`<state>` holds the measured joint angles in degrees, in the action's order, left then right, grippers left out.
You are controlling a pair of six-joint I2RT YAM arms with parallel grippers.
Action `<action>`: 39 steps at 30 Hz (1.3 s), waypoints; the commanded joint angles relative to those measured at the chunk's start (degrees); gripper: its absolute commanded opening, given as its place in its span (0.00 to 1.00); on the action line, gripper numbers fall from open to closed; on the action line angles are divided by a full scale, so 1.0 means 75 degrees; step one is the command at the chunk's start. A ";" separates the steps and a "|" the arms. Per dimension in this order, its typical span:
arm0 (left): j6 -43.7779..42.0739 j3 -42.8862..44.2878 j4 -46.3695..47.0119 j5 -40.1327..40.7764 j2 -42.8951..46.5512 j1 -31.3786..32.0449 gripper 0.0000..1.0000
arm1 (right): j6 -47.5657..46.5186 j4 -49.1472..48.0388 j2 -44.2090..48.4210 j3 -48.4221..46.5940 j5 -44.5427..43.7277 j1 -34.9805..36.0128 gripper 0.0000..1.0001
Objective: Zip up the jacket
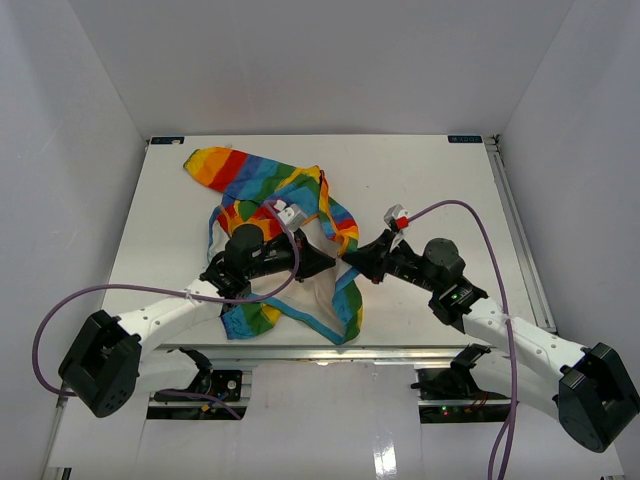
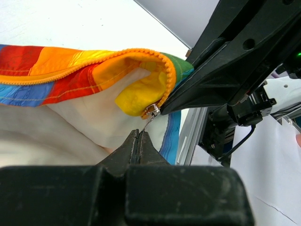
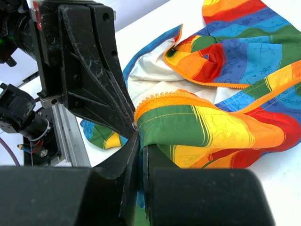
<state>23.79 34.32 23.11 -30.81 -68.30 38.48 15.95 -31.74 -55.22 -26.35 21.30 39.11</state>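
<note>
The rainbow-striped jacket (image 1: 270,185) lies crumpled at the middle of the white table, its white lining and light-blue trim showing near the front. My left gripper (image 1: 325,263) and right gripper (image 1: 355,266) meet tip to tip at its front right edge. In the left wrist view my left gripper (image 2: 139,134) is shut on the thin metal pull of the zipper slider (image 2: 151,111), which sits at the end of the orange zipper teeth (image 2: 141,52). In the right wrist view my right gripper (image 3: 141,141) is shut on the jacket's (image 3: 225,127) green edge, just below the zipper.
The white table (image 1: 430,180) is boxed in by white walls on three sides. An aluminium rail (image 1: 300,352) runs along the near edge and another rail (image 1: 515,220) along the right side. Purple cables (image 1: 470,215) loop off both arms.
</note>
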 commanded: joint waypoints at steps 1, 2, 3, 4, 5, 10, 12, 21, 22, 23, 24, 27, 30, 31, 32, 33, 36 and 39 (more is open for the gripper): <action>-0.0264 0.0086 -0.0925 0.0533 0.0154 -0.0009 0.00 | -0.0077 -0.0584 0.0213 -0.0096 -0.0108 0.0023 0.08; -0.0284 0.0110 -0.1006 0.0651 0.0163 -0.0009 0.00 | -0.0080 -0.0571 0.0233 -0.0101 -0.0110 0.0023 0.08; -0.0305 0.0137 -0.1086 0.0774 0.0173 -0.0009 0.00 | -0.0085 -0.0555 0.0254 -0.0106 -0.0110 0.0023 0.08; -0.0333 0.0151 -0.1122 0.0829 0.0192 -0.0009 0.00 | -0.0087 -0.0550 0.0261 -0.0108 -0.0105 0.0018 0.08; -0.0359 0.0156 -0.1129 0.0841 0.0216 -0.0009 0.00 | -0.0086 -0.0549 0.0260 -0.0108 -0.0100 0.0012 0.08; -0.0324 0.0111 -0.0940 0.0504 0.0264 -0.0016 0.00 | -0.0075 -0.0573 0.0245 -0.0096 -0.0098 0.0011 0.08; -0.0332 0.0103 -0.0876 0.0310 0.0227 -0.0013 0.00 | -0.0059 -0.0581 0.0250 -0.0096 -0.0098 0.0011 0.08; -0.0223 0.0031 -0.0874 0.0474 0.0367 -0.0009 0.21 | -0.0097 -0.0575 0.0269 -0.0032 -0.0075 0.0014 0.08; -0.0184 0.0064 -0.0971 0.0740 0.0448 -0.0018 0.29 | -0.0103 -0.0564 0.0286 -0.0009 -0.0071 0.0012 0.08; -0.0140 0.0108 -0.1077 0.1022 0.0525 -0.0029 0.37 | -0.0109 -0.0553 0.0302 0.0013 -0.0065 0.0012 0.08; -0.0084 0.0196 -0.1310 0.1278 0.0565 -0.0061 0.41 | -0.0111 -0.0536 0.0354 0.0062 -0.0063 0.0011 0.08; 0.0050 0.0680 -0.2000 0.2027 0.0591 -0.0284 0.44 | -0.0103 -0.0495 0.0529 0.0219 -0.0021 0.0019 0.08; 0.0088 0.1119 -0.2813 0.2738 0.0594 -0.0610 0.49 | -0.0125 -0.0460 0.0732 0.0370 0.0135 0.0021 0.08; 0.0077 0.1251 -0.3049 0.2985 0.0602 -0.0766 0.50 | -0.0152 -0.0444 0.0789 0.0423 0.0177 0.0020 0.08; 0.0062 0.1398 -0.3277 0.3213 0.0607 -0.0938 0.51 | -0.0182 -0.0424 0.0850 0.0488 0.0207 0.0015 0.08; 0.0047 0.1534 -0.3482 0.3416 0.0600 -0.1115 0.52 | -0.0220 -0.0413 0.0912 0.0575 0.0238 0.0012 0.08; 0.0028 0.1957 -0.3936 0.3594 0.0469 -0.1817 0.55 | -0.0355 -0.0486 0.1104 0.0846 0.0296 0.0019 0.08; -0.0052 0.2762 -0.4631 0.3603 0.0110 -0.2628 0.56 | -0.0462 -0.0433 0.1227 0.0886 0.0399 0.0014 0.08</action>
<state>24.02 47.94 -3.03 -7.94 -66.25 24.88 14.49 -32.23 -47.69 -19.98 22.44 39.33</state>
